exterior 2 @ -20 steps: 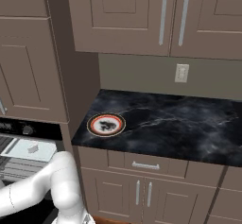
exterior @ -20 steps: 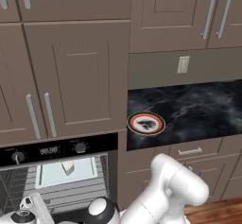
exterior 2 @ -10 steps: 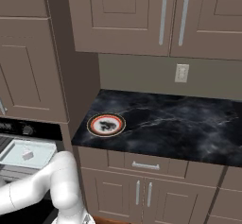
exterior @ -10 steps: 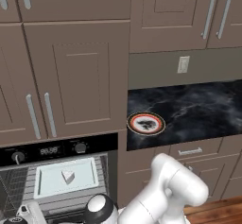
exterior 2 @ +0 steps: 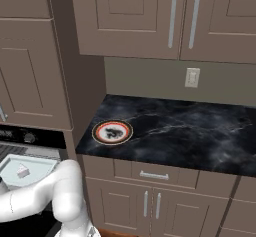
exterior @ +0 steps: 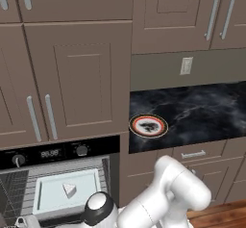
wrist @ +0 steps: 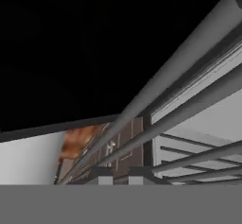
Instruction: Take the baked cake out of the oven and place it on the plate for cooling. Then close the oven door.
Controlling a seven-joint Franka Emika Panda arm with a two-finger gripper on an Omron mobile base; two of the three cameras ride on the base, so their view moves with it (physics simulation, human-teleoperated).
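The oven (exterior: 57, 152) stands open at the lower left, its oven door out of view below the picture's edge. On the grey rack lies a pale tray (exterior: 48, 200) with the baked cake (exterior: 69, 190) on it, a small whitish wedge, also seen from the other side (exterior 2: 22, 171). The plate (exterior: 149, 125) with the red-orange ring sits on the black counter's left end (exterior 2: 112, 131). My gripper (wrist: 118, 176) is low in front of the oven (exterior: 20, 221), shut with nothing seen between its tips. Grey rack bars (wrist: 189, 119) run diagonally past it.
The black marble counter (exterior 2: 190, 136) stretches right of the plate. Brown cabinet doors (exterior: 77, 78) hang above the oven and counter, and drawers (exterior 2: 155, 175) sit below. My white arm (exterior: 168, 198) crosses the lower part of the base views.
The tray with the cake has slid out of the oven toward me. My hand has sunk lower at the bottom left, and its jaws have closed.
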